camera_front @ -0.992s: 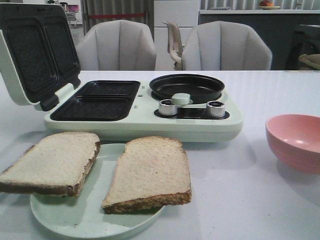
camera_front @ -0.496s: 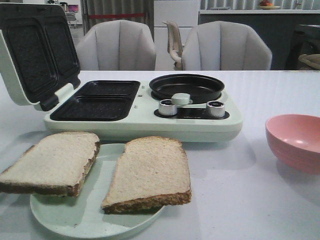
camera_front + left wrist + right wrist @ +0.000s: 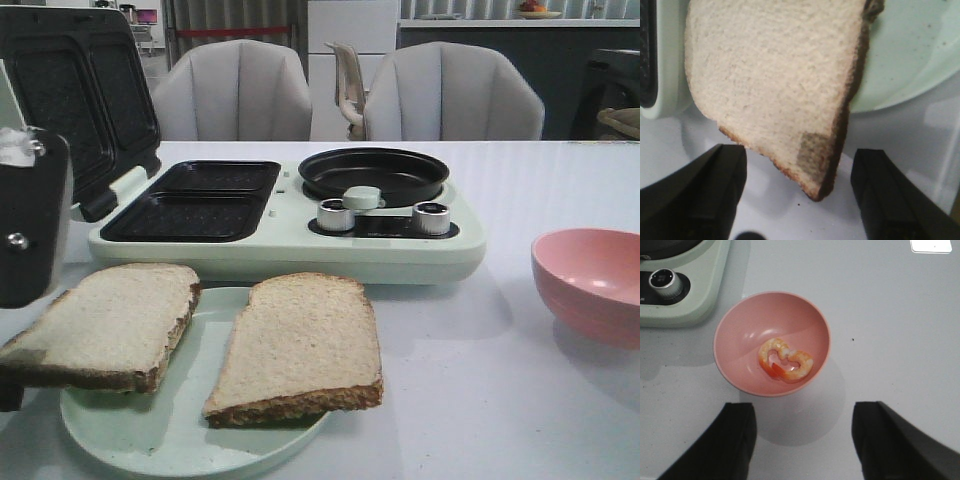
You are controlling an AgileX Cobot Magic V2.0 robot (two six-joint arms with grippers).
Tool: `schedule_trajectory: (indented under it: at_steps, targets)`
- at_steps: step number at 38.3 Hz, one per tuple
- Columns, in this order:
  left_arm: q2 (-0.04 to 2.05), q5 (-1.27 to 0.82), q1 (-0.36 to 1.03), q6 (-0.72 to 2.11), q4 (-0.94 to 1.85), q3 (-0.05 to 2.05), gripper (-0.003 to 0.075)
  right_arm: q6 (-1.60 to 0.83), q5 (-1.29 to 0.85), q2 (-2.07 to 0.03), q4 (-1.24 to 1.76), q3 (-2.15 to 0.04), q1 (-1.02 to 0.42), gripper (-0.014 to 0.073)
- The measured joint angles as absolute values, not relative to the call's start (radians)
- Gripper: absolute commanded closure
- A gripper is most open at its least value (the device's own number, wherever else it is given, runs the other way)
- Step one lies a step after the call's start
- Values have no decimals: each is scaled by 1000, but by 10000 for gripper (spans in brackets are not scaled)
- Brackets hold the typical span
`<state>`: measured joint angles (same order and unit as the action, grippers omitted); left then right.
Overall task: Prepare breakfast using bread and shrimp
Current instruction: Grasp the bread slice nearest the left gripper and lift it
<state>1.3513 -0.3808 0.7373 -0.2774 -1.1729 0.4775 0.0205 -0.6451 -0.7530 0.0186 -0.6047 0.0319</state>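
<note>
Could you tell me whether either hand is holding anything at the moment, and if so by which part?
Nothing is held. The left hand is open above a corner of the left bread slice; the right hand is open above the pink bowl of shrimp.

Shrimp (image 3: 785,362) in bowl (image 3: 740,320) beside cooker (image 3: 685,305)

Black left claw (image 3: 795,200), silver screws, matte fingers (image 3: 700,190)
</note>
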Motion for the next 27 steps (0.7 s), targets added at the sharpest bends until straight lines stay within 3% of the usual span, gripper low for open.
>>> schedule_trajectory:
  at_steps: [11,27]
  targets:
    - [1490,-401,737,-414,-1334,518,241,20,-645,-753,19,-605,32,67]
    - [1527,-423,737,-423,-1327,531,552,20,-645,-753,19,-605,32,67]
